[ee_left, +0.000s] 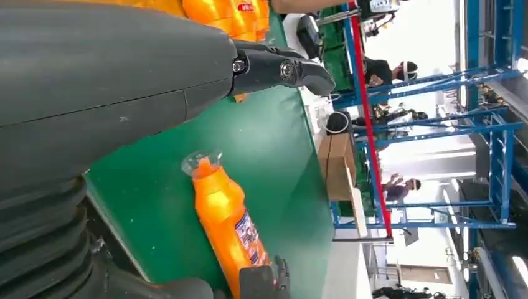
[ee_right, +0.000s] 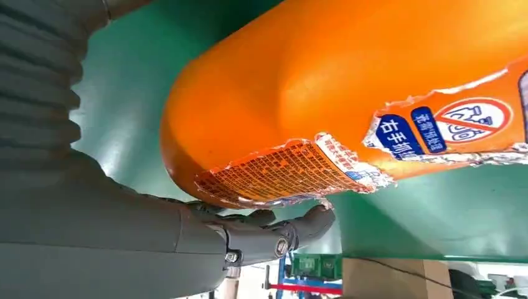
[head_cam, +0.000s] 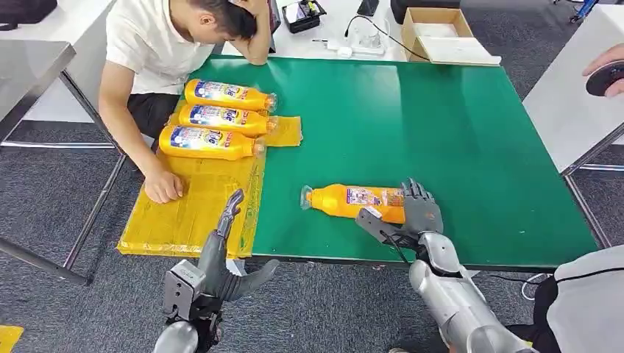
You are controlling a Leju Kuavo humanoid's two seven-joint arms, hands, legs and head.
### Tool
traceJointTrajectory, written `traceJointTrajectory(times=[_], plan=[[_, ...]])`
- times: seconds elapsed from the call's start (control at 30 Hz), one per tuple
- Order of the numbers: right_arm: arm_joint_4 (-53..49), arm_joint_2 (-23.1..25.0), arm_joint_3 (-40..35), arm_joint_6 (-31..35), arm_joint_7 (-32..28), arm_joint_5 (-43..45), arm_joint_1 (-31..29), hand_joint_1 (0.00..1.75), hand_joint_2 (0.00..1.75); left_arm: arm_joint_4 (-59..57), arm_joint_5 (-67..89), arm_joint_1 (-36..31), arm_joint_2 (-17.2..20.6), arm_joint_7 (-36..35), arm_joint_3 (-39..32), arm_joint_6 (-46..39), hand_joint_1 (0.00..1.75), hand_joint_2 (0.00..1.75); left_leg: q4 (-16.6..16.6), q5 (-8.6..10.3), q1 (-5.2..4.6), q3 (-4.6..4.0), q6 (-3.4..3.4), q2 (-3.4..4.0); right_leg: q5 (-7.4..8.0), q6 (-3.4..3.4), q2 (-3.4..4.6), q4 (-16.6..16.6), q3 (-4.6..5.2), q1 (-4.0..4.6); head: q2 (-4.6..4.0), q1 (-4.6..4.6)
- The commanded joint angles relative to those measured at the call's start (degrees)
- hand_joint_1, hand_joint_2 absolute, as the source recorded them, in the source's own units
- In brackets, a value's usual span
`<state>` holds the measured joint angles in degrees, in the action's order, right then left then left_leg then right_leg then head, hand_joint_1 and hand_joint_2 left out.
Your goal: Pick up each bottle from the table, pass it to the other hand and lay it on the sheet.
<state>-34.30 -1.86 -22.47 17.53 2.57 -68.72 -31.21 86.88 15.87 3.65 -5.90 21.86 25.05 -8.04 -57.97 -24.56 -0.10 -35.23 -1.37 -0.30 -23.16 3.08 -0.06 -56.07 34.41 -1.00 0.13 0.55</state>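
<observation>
Nearest my camera, the left hand [head_cam: 221, 257] sits at the front edge of the table [head_cam: 456, 132], beside the lower corner of the yellow sheet [head_cam: 184, 213]. Its fingers are apart and extended, and I see nothing held in them. In the left wrist view the same hand [ee_left: 274, 68] reaches out above the green surface with its dark fingers [ee_left: 299, 70] straight and touching no object.

On the sheet, three orange bottles [head_cam: 221, 118] lie on their sides in a row, side by side, caps toward the centre of the table. A seated person rests one hand [head_cam: 163, 187] flat on the sheet, just in front of the nearest of the three.

Right of the sheet, on the bare green surface, I see a fourth bottle [head_cam: 346, 200] lying on its side, cap toward the sheet.

The right hand [head_cam: 416, 209] is at the base end of this fourth bottle. Its fingers lie over the bottle's far side and the thumb reaches along the near side. In the right wrist view the fingers are at the bottle's torn label. The hand is open, not closed on the bottle; the bottle lies against the table.
</observation>
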Motion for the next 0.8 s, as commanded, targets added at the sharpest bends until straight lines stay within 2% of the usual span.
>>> traceJointTrajectory(times=[0.03,0.27,0.3,0.33,0.37,0.4,0.5,0.8], plan=[[7.9,0.8,-0.2,-0.2,0.2,-0.3,-4.2,0.0,1.75,-4.2,0.3,-2.9,-0.9,-1.4,-0.9,-2.0,0.0,1.75,0.0,-0.07,0.05,0.25,0.1,0.01,-0.07,-0.14,-0.02,0.0,-0.25,0.06,0.0,0.0],[8.6,1.6,0.8,1.4,-2.5,0.9,-4.1,0.0,1.75,-4.7,-0.1,-3.4,-0.2,-1.0,0.3,-1.4,0.0,1.75,0.1,-0.02,0.01,0.15,0.04,0.01,-0.03,-0.08,-0.01,0.0,-0.15,0.02,0.0,0.0],[8.8,1.7,1.0,1.1,-3.1,1.3,-4.1,0.0,1.75,-4.9,-0.1,-3.5,-0.1,-0.9,0.3,-1.4,0.0,1.75,0.0,-0.17,0.07,0.5,0.13,0.06,-0.17,-0.21,0.03,0.0,-0.49,0.09,0.0,0.02],[9.4,1.6,1.3,0.4,-4.5,2.0,-4.2,0.07,1.75,-5.4,-0.3,-3.8,0.0,-0.7,0.4,-1.3,0.0,1.75,0.1,-0.06,0.03,0.28,0.08,0.03,-0.07,-0.12,0.0,0.0,-0.26,0.04,0.0,0.0],[10.1,1.4,1.6,-0.8,-5.7,2.9,-4.2,1.45,1.75,-5.7,-0.7,-4.1,0.1,-0.4,0.5,-1.2,0.0,1.75,0.1,0.0,0.01,0.14,0.04,-0.02,-0.03,-0.07,-0.04,0.0,-0.13,0.02,0.0,0.0],[10.8,1.2,1.4,-2.1,-6.5,3.1,-4.5,1.75,1.75,-6.0,-0.9,-4.3,0.2,-0.3,0.6,-1.1,0.0,1.75,0.0,-0.07,0.04,0.3,0.09,-0.03,-0.1,-0.14,-0.05,0.0,-0.3,0.05,0.0,0.0],[11.7,0.8,1.7,-3.0,-8.1,4.2,-4.1,1.75,1.75,-6.2,-1.4,-5.0,0.3,0.0,0.8,-1.0,0.0,1.75,0.1,0.01,0.0,0.11,0.04,-0.05,-0.02,-0.06,-0.06,0.0,-0.11,0.0,0.0,0.02],[14.5,1.1,2.3,-6.1,-8.7,5.7,-4.2,1.75,1.75,-7.5,-2.2,-6.6,0.3,0.2,1.8,-0.5,0.0,1.75,0.1,-0.05,0.08,0.49,0.1,-0.1,-0.09,-0.15,-0.14,0.1,-0.5,0.09,0.0,0.0]])
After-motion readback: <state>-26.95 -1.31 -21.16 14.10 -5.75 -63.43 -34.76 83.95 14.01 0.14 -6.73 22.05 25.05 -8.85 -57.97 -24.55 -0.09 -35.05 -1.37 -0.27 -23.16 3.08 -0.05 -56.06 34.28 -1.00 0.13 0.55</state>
